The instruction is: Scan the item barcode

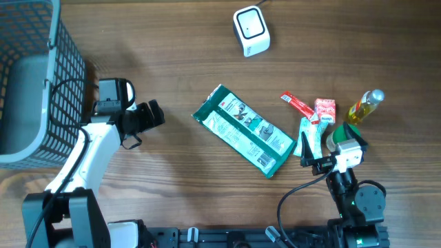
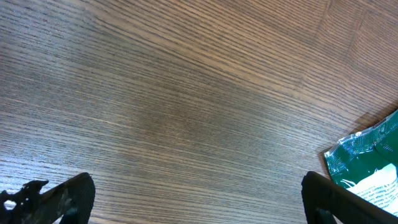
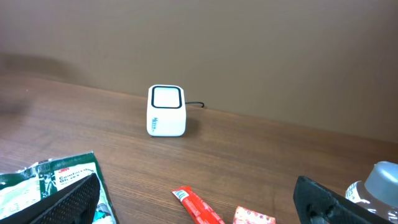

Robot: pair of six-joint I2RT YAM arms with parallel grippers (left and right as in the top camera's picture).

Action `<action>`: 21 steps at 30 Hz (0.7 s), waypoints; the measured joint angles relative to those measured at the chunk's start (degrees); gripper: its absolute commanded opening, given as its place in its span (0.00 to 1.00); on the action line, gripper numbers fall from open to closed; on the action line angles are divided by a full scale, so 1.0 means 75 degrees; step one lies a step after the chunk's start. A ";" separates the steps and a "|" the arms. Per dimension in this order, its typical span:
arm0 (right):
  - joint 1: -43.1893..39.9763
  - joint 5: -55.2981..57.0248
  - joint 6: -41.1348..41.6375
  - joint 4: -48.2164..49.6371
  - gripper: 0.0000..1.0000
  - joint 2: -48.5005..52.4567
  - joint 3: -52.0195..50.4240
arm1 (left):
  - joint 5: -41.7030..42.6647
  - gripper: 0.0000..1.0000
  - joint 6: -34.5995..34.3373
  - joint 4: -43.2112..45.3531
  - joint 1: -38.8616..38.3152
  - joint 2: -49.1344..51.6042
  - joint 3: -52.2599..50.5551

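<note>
A white barcode scanner (image 1: 251,30) stands at the far middle of the table, its window showing in the right wrist view (image 3: 166,111). A green packet (image 1: 242,129) lies flat at the table's centre. My left gripper (image 1: 157,114) is open to the left of it, low over bare wood, holding nothing (image 2: 199,199); the packet's corner (image 2: 370,162) shows by its right finger (image 2: 329,196). My right gripper (image 1: 329,146) is open at the near right, empty (image 3: 199,202), facing the scanner. It is just short of a red stick sachet (image 3: 198,206).
A small red pack (image 1: 324,111), a green-and-white sachet (image 1: 308,138) and an oil bottle (image 1: 365,106) cluster at the right by my right gripper. A grey wire basket (image 1: 27,83) fills the left edge. The scanner's cable runs off the far edge.
</note>
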 measured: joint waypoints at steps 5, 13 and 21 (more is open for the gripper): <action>-0.0297 -0.0032 0.0000 0.0000 1.00 0.0000 0.0000 | 0.0000 1.00 0.0000 0.0000 -0.0003 0.0003 0.0000; -0.0309 -0.0003 -0.0041 -0.0003 1.00 0.0000 0.0000 | 0.0000 1.00 0.0000 0.0000 0.0000 0.0003 0.0000; -0.0309 0.0315 0.0286 0.0181 1.00 -0.0003 0.0000 | 0.0000 1.00 0.0000 0.0000 -0.0003 0.0003 0.0000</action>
